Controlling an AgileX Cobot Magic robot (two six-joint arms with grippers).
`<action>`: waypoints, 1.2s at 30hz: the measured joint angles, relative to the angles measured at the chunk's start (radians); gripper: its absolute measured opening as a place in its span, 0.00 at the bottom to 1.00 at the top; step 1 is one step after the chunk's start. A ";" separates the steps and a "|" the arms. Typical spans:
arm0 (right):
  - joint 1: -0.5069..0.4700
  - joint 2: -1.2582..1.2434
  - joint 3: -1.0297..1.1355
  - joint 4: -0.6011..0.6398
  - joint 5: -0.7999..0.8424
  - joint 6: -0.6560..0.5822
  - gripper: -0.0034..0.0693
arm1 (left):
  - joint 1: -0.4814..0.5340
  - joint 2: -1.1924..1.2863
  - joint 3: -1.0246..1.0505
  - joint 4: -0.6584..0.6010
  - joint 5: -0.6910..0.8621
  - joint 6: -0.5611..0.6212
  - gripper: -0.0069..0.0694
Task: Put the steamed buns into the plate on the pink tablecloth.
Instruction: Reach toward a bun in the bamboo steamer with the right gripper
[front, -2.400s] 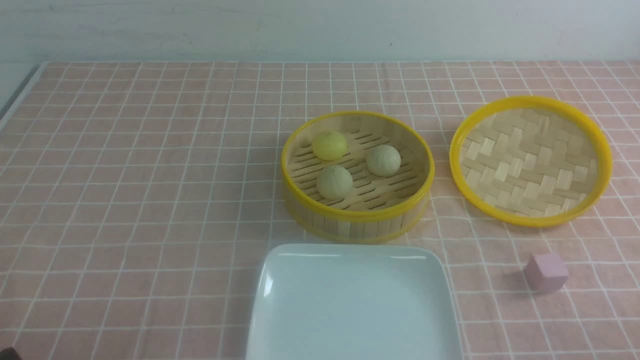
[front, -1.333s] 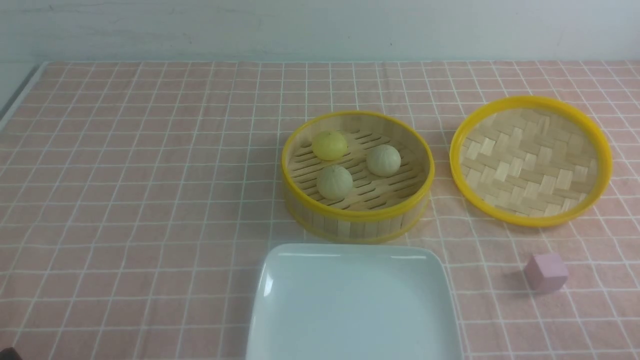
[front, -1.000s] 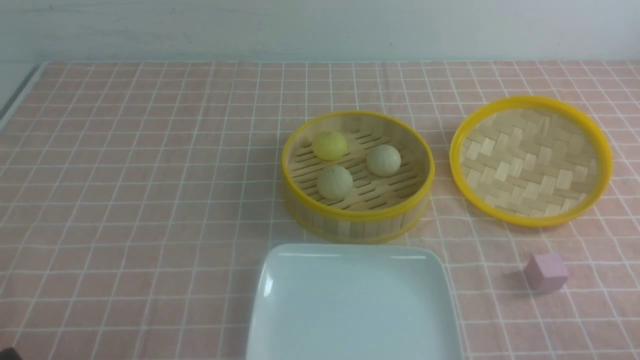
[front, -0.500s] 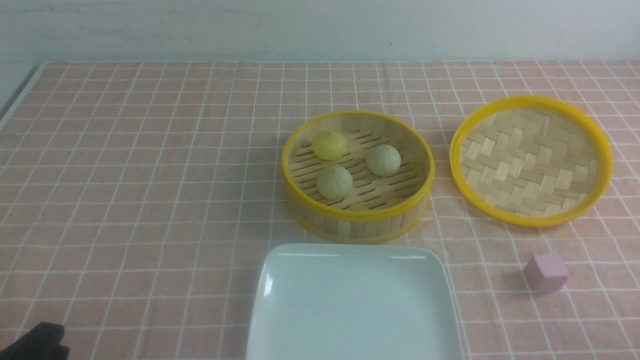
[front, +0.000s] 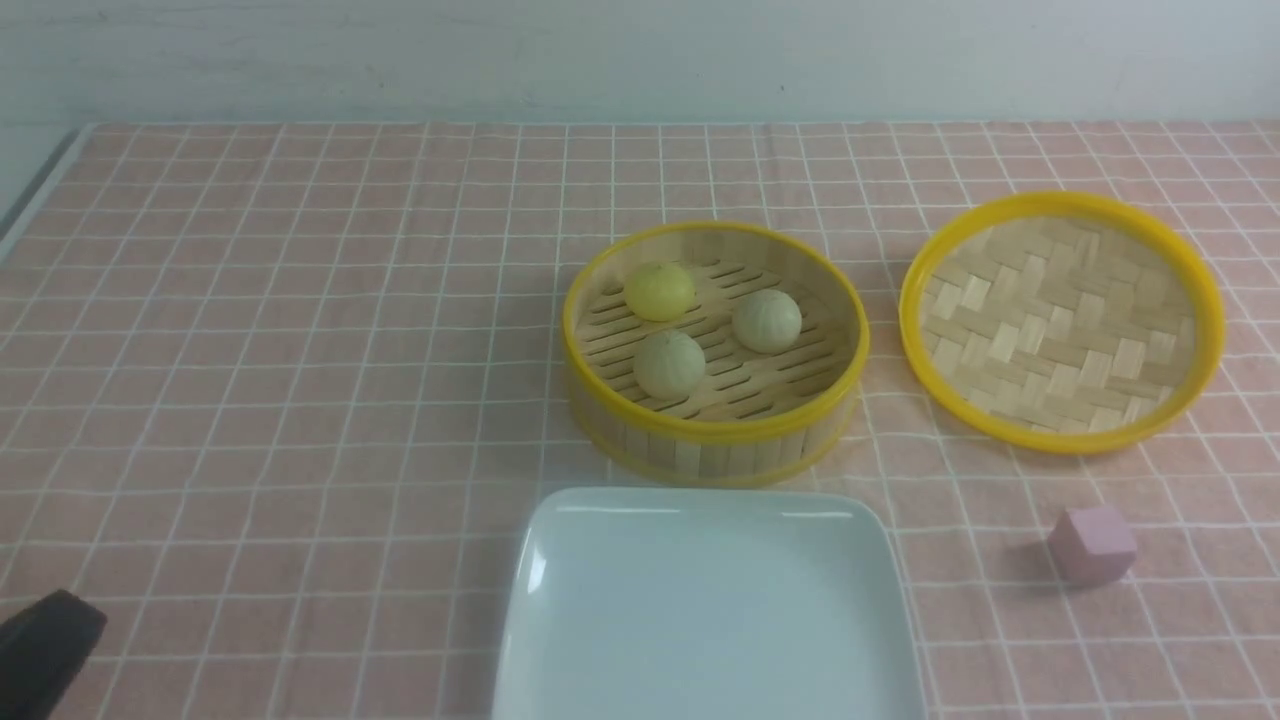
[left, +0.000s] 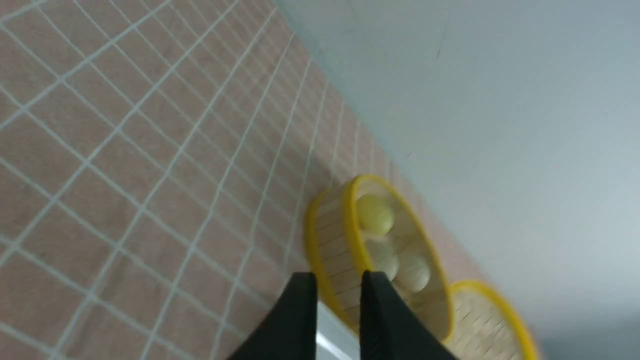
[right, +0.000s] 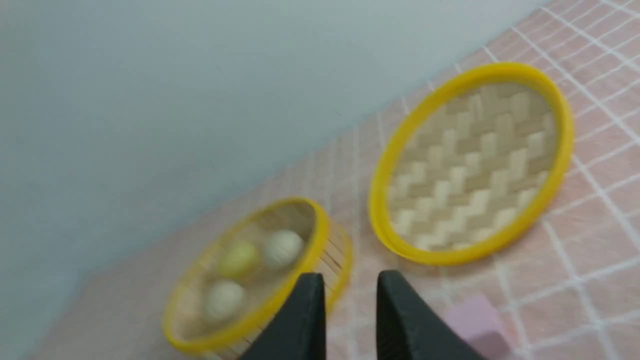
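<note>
- The three steamed buns (front: 670, 365), one yellow and two beige, sit in the one bamboo steamer basket (front: 715, 432). This is ahead of the left claw (left: 339, 277) and to its right, well apart.
- From the right claw (right: 350, 277) they lie ahead and to the left. I cannot tell which arm is nearer.
- Each claw shows only a narrow gap and holds nothing.
- The buns are round, so no long axis matters.
- The one white plate (front: 700, 610) is bare on the pink tablecloth (front: 250, 350), nearer the claws than the basket.
</note>
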 joint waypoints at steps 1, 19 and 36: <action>0.000 0.068 -0.064 -0.059 0.124 -0.031 0.12 | 0.000 0.065 -0.039 0.013 0.068 0.052 0.18; 0.071 0.951 -0.322 0.670 0.540 -0.911 0.05 | 0.000 0.784 -0.272 -0.080 0.357 0.542 0.09; 0.312 1.623 -1.037 0.218 0.117 -0.703 0.40 | 0.000 0.807 -0.276 -0.106 0.349 0.565 0.13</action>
